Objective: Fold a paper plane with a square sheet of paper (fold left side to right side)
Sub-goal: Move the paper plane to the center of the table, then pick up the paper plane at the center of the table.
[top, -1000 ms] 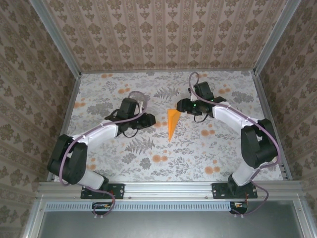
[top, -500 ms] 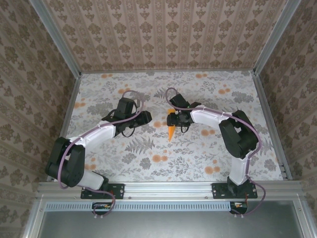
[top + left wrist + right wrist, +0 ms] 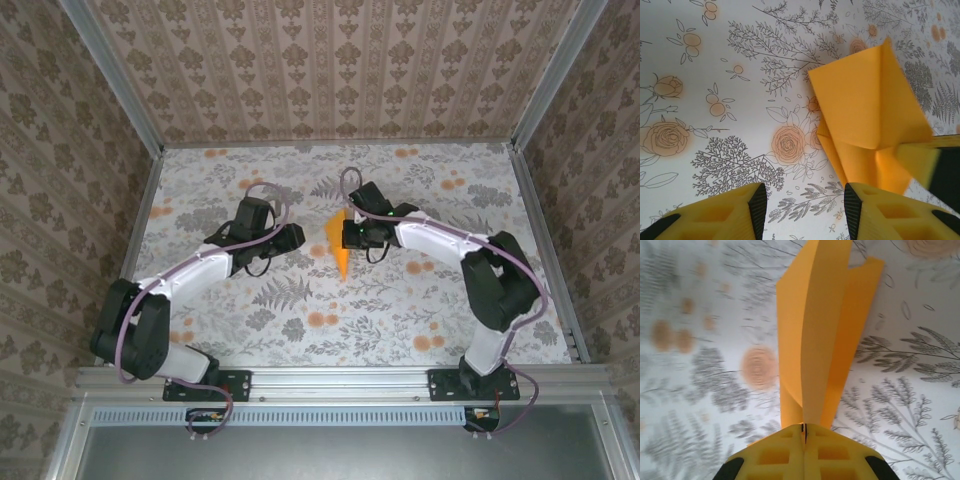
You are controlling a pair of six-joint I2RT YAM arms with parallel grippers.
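Flower-and-fern print is being shown all over the table (image 3: 400,310), and the paper plane (image 3: 342,245) is being held at its middle, between the two arms. A second ago the dart was lying flat, with the right gripper (image 3: 348,235) just beyond its wide far end. Now that gripper has been brought over the plane and its jaws are being pressed tight on the folded orange layers. In the right wrist view these layers are being fanned apart above the fingertips, raised off the print. The left gripper (image 3: 298,237) is being kept just left of the plane much as before, its jaws parted with nothing between them. Walls (image 3: 330,70) papered in brown damask stripes are being used to enclose the table, with metal posts (image 3: 110,70) at the corners.
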